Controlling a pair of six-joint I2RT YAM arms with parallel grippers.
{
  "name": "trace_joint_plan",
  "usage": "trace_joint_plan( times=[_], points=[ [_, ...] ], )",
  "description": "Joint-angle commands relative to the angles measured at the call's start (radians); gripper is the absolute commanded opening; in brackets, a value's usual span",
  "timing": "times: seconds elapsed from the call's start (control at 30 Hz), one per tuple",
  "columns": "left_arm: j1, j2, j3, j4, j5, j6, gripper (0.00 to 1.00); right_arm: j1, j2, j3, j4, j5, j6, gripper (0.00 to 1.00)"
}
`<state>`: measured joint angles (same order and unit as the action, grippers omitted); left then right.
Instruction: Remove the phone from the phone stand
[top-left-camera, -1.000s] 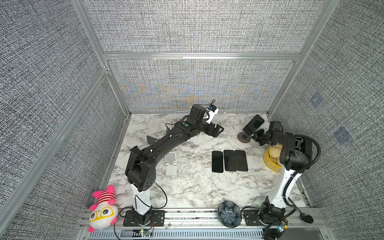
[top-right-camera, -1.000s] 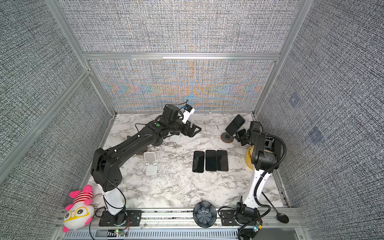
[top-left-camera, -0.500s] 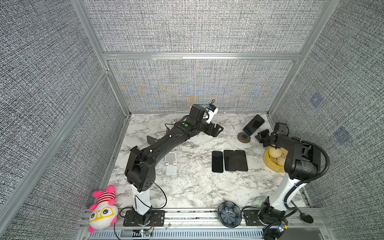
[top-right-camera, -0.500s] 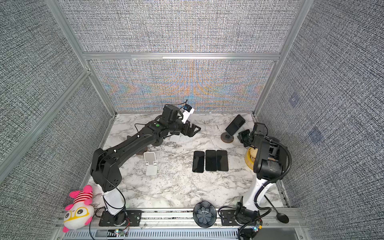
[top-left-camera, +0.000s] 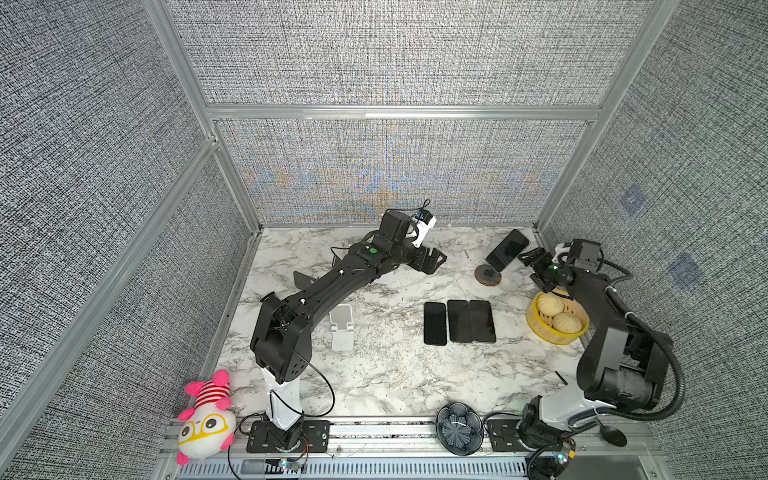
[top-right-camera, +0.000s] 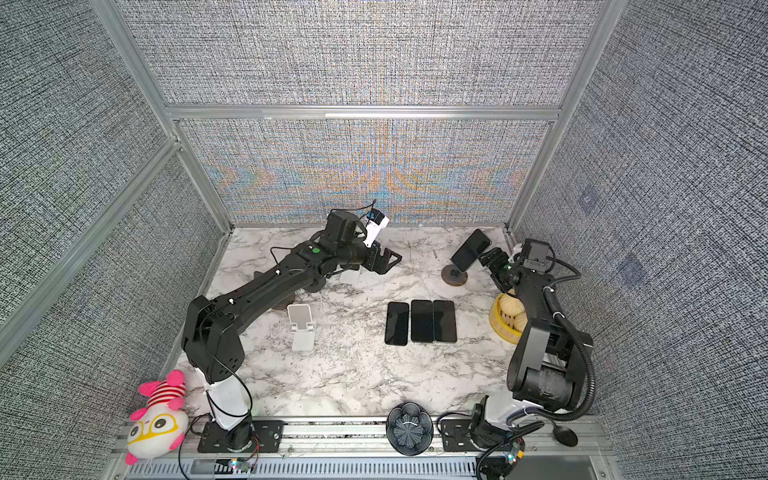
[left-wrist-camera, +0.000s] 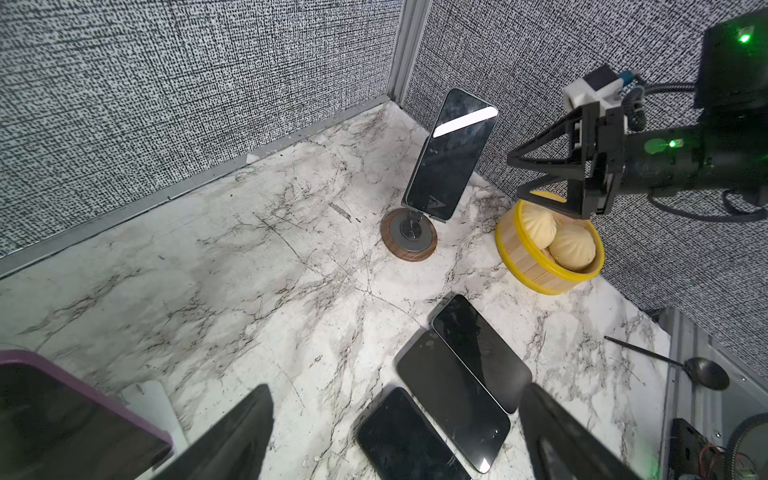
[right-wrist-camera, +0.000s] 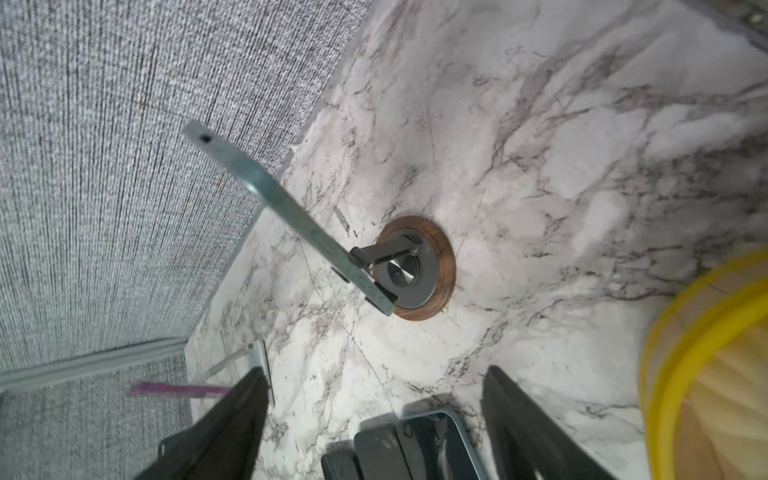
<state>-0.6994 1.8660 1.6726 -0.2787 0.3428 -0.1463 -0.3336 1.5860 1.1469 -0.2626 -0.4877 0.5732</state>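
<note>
Leaning back on its mount, a slim black-screened phone (top-left-camera: 508, 249) with a pale blue-green frame is shown clipped to a round phone stand (top-left-camera: 488, 275) (a dark metal disc ringed in brown wood, with a short hinged arm). The stand is placed near the back right corner of the white marble-patterned surface (top-left-camera: 395, 374). The phone is carried tilted, its lower edge just above the base and its screen turned toward the middle of the surface.

The right claw (left-wrist-camera: 514, 176) is seen in the left wrist view with its black fingers spread wide and nothing between them. It is held near the phone's upper edge, and a clear gap is visible between fingertips and frame. In the right wrist view the phone is seen edge-on, beyond the parted fingers (right-wrist-camera: 245, 399).

The left claw (top-left-camera: 434, 259) is likewise spread wide and empty; it is raised above the back of the surface, well apart from the stand.

Three dark phones (top-left-camera: 459, 322) are laid flat, side by side and close together, near the middle. A yellow-rimmed bamboo steamer basket (top-left-camera: 557, 332) holding two pale buns is set beside the right arm, and a white folding stand (top-left-camera: 341, 328) is placed near the left arm.
</note>
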Motion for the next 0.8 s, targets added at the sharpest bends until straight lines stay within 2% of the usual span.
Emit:
trace_joint_plan(
  times=[0.0, 0.17, 0.33, 0.53, 0.77],
  points=[
    [0.0, -0.011, -0.002, 0.02, 0.002, 0.007, 0.93, 0.006, 0.033, 0.043, -0.064, -0.072, -0.2, 0.92],
    [0.0, -0.004, 0.0, 0.025, 0.01, 0.002, 0.93, 0.052, 0.124, 0.133, -0.069, -0.075, -0.26, 0.88],
    [0.0, -0.002, -0.004, 0.026, 0.016, 0.0, 0.93, 0.092, 0.167, 0.121, 0.019, -0.024, -0.201, 0.82],
    [0.0, -0.01, -0.011, 0.018, 0.013, 0.016, 0.93, 0.1, 0.178, 0.081, 0.105, 0.019, -0.155, 0.81],
    [-0.001, -0.007, -0.014, 0.022, 0.022, 0.016, 0.93, 0.108, 0.205, 0.053, 0.203, 0.021, -0.131, 0.69]
  ],
)
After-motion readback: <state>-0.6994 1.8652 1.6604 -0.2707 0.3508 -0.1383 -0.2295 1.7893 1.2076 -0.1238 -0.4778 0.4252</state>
